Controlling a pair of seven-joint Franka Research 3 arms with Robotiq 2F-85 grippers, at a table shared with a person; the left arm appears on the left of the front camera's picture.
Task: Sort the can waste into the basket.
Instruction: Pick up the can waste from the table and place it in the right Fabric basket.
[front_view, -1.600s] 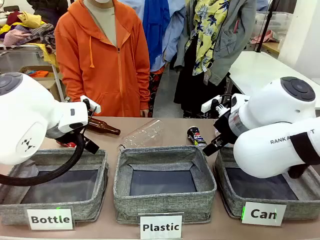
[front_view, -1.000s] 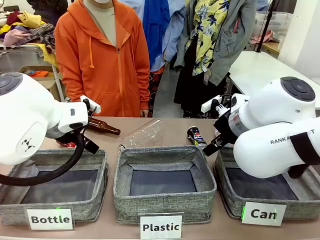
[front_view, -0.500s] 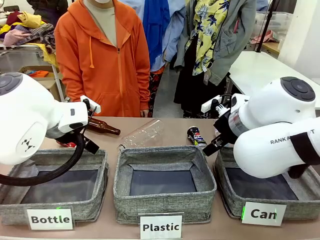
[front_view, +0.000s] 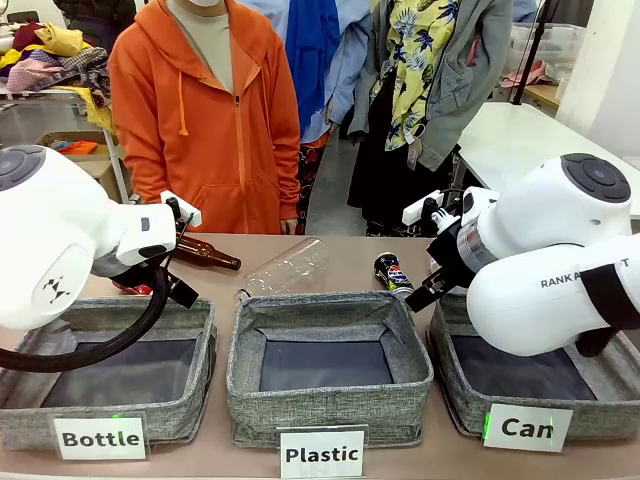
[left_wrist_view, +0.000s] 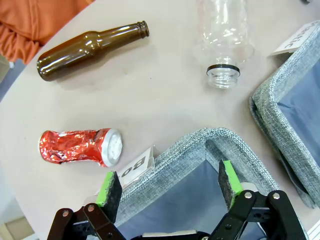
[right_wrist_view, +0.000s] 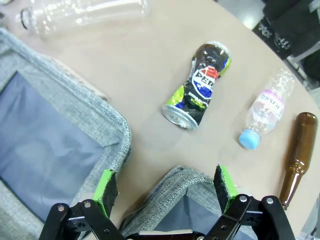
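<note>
The crushed shiny red can (left_wrist_view: 80, 146) lies on its side on the table, just beyond the corner of the "Bottle" bin (left_wrist_view: 200, 145). My left gripper (left_wrist_view: 169, 182) hangs open over that corner, holding nothing. The dark can (right_wrist_view: 197, 87) with red, white and blue print lies on its side a short way beyond the far corner of the basket (right_wrist_view: 192, 181). My right gripper (right_wrist_view: 165, 183) hovers open above that corner, nothing between its pads. From the front, the dark can (front_view: 392, 273) lies behind the bins, and the basket (front_view: 600, 415) labelled "Can" stands at the right.
A brown glass bottle (left_wrist_view: 90, 47) lies beyond the "Bottle" bin and a large clear plastic bottle (left_wrist_view: 225, 35) beyond the "Plastic" bin. A small clear bottle with a blue cap (right_wrist_view: 262, 112) and another brown bottle (right_wrist_view: 295, 150) lie near the dark can. The "Plastic" bin (front_view: 330, 400) stands mid-table. A person in an orange hoodie (front_view: 210, 120) stands at the far side.
</note>
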